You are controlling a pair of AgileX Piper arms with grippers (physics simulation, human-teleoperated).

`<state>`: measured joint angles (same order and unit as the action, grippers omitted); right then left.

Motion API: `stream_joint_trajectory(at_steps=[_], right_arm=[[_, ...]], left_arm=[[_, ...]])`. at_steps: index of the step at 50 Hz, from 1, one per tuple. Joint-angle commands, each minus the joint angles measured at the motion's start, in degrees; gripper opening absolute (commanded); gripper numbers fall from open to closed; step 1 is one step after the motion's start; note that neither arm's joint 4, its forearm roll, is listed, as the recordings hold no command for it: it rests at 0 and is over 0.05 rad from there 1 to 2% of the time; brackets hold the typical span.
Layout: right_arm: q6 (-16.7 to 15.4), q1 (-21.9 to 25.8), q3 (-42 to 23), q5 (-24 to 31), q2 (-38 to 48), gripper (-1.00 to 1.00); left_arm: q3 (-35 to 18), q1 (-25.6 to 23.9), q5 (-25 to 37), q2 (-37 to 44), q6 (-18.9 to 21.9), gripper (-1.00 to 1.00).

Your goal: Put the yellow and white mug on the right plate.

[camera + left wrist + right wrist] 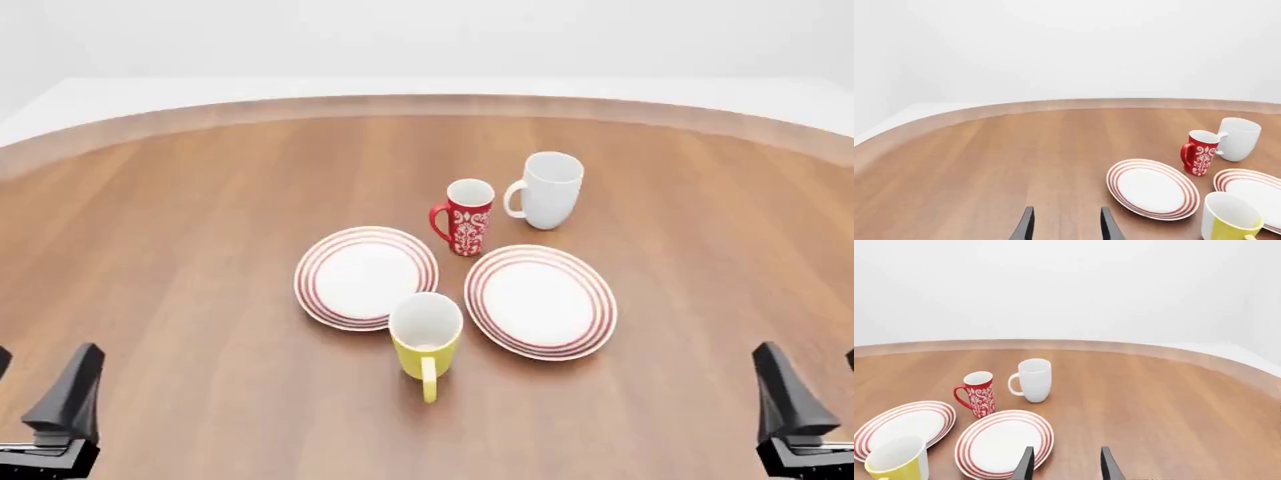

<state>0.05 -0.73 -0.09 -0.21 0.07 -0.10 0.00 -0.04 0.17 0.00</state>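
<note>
Yellow and white mug (pixel 427 343) | base cropped in both wrist views

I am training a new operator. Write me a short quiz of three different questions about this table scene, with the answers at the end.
1. True or false: the yellow mug already stands on the right plate.
2. Multiple choice: in the front view, which mug stands farthest from the arms? A) the yellow mug B) the red mug C) the white mug
3. Fill in: the yellow mug's handle points ____ the arms.

Key
1. False; it stands on the table, between the near edges of the two plates.
2. C.
3. Toward.
</note>
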Motion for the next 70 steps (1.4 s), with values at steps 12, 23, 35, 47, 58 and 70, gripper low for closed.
stream_joint_trajectory(at_steps=[12, 23, 35, 47, 58, 70], right_arm=[[-2.2, -1.8, -2.6, -0.7, 5.2, 1.0], [-1.0, 2.0, -10.4, 2.5, 15.3, 1.0], [-0.4, 10.8, -21.1, 12.2, 21.2, 1.0], [0.5, 20.7, -28.7, 20.1, 25.5, 1.0], [3.7, 26.1, -31.6, 21.4, 29.3, 1.0], [6.4, 30.6, -34.8, 21.0, 33.7, 1.0]], left_arm=[[-0.1, 0.0, -0.1, 0.3, 0.0, 1.0], [-0.1, 0.0, -0.1, 0.3, 0.0, 1.0], [-0.1, 0.0, -0.1, 0.3, 0.0, 1.0], [-0.1, 0.0, -0.1, 0.3, 0.0, 1.0], [-0.1, 0.0, -0.1, 0.3, 0.0, 1.0], [-0.1, 0.0, -0.1, 0.3, 0.0, 1.0]])
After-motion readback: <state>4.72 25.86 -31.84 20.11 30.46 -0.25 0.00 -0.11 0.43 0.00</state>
